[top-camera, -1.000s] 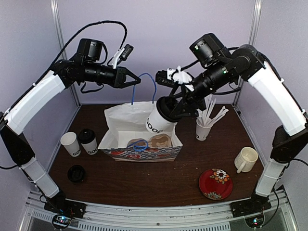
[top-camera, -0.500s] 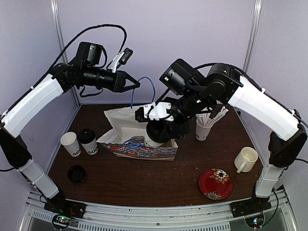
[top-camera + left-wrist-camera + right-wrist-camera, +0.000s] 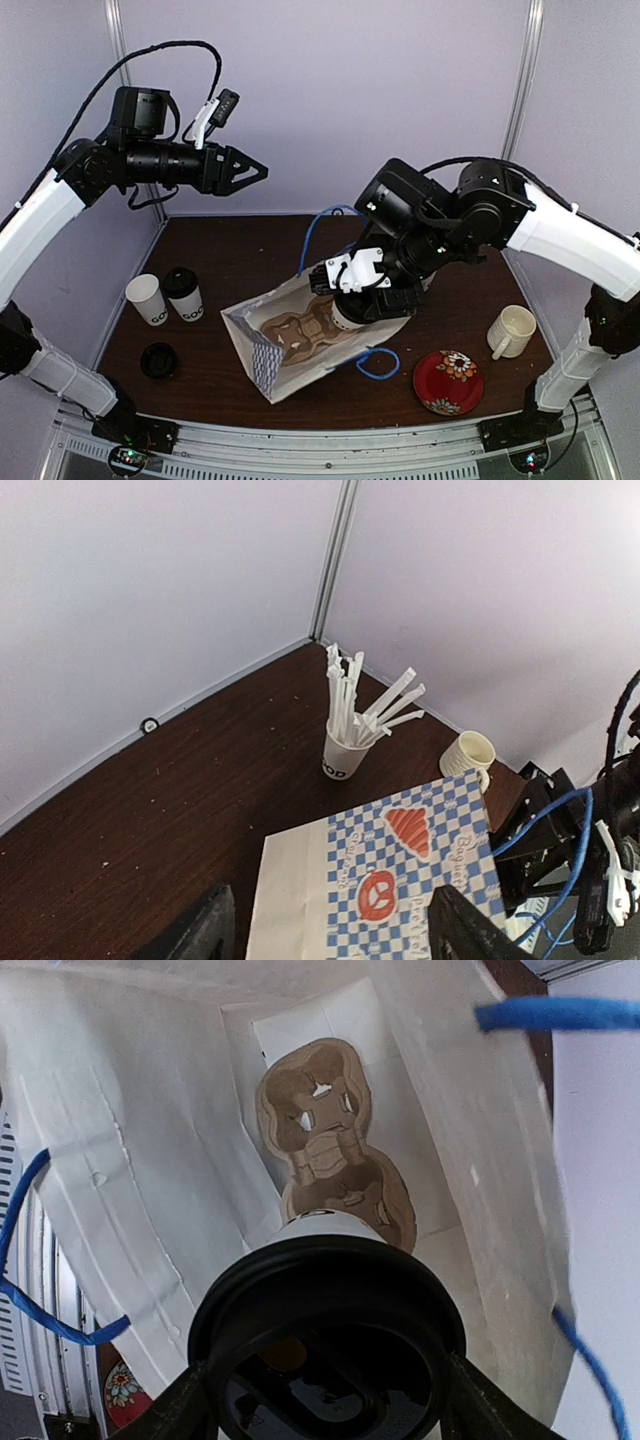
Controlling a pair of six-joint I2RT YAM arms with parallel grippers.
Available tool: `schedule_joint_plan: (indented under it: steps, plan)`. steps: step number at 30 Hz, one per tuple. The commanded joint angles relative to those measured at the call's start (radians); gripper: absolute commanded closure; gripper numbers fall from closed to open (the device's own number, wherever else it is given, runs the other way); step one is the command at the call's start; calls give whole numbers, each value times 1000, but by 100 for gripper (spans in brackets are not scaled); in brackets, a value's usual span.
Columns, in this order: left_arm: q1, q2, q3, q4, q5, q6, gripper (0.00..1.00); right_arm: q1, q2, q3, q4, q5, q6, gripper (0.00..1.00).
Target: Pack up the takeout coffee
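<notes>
The right gripper clamps a lidded coffee cup inside the tipped paper bag near the counter's front edge. The left gripper hangs spread wide and empty.

We're in a robot lab cell here: blank pale wall panels, aluminium frame posts, dark tabletop boxed in.

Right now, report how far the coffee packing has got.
Done: nothing packed; the bag shows only a cardboard carrier. In hand: the right end effector holds a lidded cup at the bag's mouth; the left end effector is open, empty. Left: a second lidded cup, an unlidded cup, a loose lid.
</notes>
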Motion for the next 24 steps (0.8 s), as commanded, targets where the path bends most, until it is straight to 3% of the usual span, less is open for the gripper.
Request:
schedule_joint_plan:
  steps: [1,15,24]
  plan:
    - [-6,-38,-53,11,-103,45,30,19,-38,-64,3,22,-5,41]
    - [-5,-19,-74,9,-163,49,30,92,-17,-98,126,119,-85,42]
    - [-5,-12,-93,14,-162,53,30,120,-1,-230,293,292,-141,43]
